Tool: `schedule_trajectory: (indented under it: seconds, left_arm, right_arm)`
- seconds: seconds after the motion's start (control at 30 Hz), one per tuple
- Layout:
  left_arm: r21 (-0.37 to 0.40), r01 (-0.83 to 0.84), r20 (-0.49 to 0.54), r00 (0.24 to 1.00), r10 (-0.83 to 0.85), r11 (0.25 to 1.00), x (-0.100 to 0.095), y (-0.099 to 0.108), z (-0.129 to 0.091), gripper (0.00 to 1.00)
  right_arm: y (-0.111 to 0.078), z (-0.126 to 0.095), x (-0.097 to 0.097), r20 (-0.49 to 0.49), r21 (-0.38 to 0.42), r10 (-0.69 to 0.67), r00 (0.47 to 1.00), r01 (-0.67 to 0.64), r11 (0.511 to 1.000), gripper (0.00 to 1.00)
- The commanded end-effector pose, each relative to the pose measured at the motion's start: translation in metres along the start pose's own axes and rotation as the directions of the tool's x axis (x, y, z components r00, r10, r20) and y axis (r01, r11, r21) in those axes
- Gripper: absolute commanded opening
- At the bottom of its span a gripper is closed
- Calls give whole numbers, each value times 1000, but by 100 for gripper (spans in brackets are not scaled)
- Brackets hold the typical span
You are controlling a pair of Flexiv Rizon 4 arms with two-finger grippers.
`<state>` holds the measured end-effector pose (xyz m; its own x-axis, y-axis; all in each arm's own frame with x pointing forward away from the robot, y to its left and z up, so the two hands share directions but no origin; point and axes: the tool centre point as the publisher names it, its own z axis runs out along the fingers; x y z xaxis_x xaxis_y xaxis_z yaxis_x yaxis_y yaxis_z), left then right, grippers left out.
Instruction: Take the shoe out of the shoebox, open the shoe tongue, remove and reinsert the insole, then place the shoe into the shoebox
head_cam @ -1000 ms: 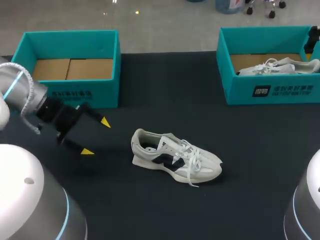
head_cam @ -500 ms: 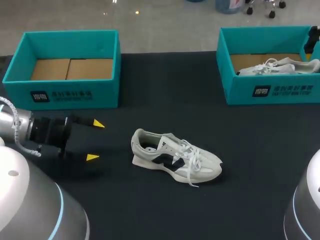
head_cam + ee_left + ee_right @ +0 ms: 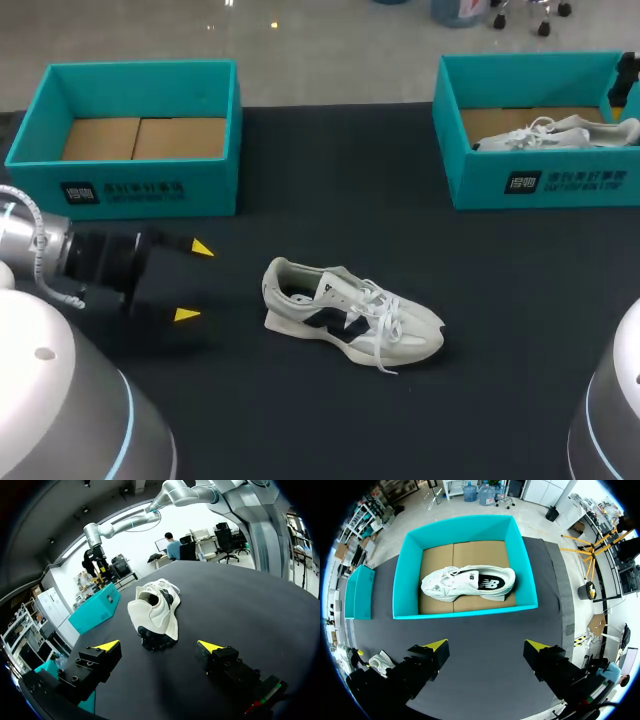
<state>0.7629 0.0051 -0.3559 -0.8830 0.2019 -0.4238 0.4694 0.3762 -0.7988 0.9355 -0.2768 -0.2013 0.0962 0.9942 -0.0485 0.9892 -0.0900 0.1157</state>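
Right now the white sneaker lies out on the black table, near its middle, sole down, heel toward 10 o'clock and toe toward 4 o'clock, laces loose over the tongue. My left gripper sits low over the table at the sneaker's 9 o'clock, apart from it, its yellow tips spread wide and holding nothing. In the left wrist view the sneaker is straight ahead of that gripper, heel end nearest, its collar gaping toward me. The left shoebox, teal with a bare cardboard floor, stands at the sneaker's 10 o'clock. The right shoebox stands at its 2 o'clock with a second white shoe lying inside. My right gripper hangs above the table just beside that box, fingers parted and empty, while the second shoe lies sole down on the cardboard.
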Motion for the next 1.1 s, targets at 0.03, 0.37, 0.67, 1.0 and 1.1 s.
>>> schedule_trajectory:
  seconds: [0.03,0.37,0.67,1.0,1.1]
  left_arm:
    - [5,1,-23,1000,-1,1000,-4,3,0,100]
    - [33,304,22,952,-304,952,-4,3,3,100]
    - [65,371,60,925,-375,926,-12,-2,-5,100]
    - [43,376,69,923,-379,925,-11,-1,-4,100]
    - [30,392,81,916,-393,919,-8,-1,2,100]
  right_arm:
    - [0,0,0,-1,0,0,1000,0,1000,100]
    - [0,0,0,-1,0,0,1000,0,1000,100]
    - [0,0,0,-1,0,0,1000,0,1000,100]
    - [0,0,0,-1,0,0,1000,0,1000,100]
    - [0,0,0,-1,0,0,1000,0,1000,100]
